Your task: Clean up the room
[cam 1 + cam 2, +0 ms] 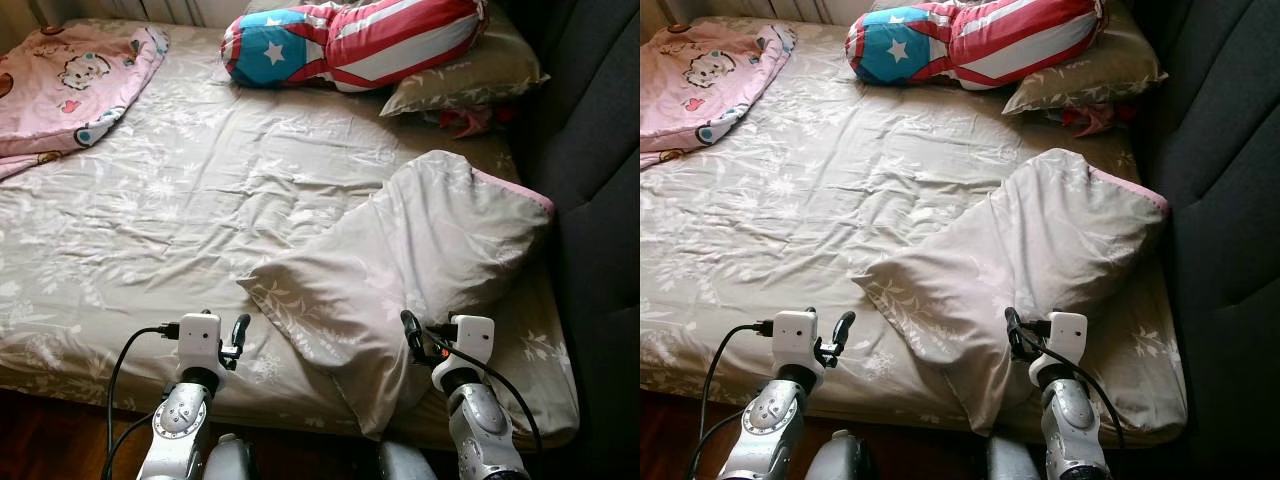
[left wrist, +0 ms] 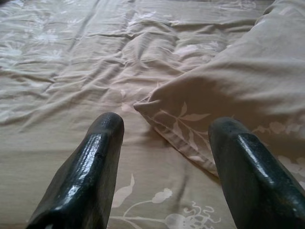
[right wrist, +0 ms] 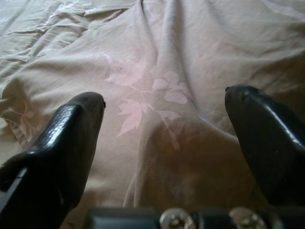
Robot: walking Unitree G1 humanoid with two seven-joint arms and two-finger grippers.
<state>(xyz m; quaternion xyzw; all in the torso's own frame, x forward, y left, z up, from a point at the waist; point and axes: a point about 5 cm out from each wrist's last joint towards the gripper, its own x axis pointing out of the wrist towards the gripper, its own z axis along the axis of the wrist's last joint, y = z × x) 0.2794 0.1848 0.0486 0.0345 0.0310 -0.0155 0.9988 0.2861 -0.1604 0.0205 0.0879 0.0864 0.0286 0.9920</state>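
Bed with wrinkled beige floral sheet, dark grey upholstered headboard on right, dark wood floor below, soft daylight.

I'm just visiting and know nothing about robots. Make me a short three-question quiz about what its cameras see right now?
1. True or false: the beige pillow lies on the bed in front of the right gripper.
2. Which colour is the blanket at the bed's far left corner? A) pink B) green C) black
3. Fill in: the left gripper has its fingers ____.

Key: 1 true; 2 A; 3 open. Bonus: the star-and-stripes pillow rests near the headboard.
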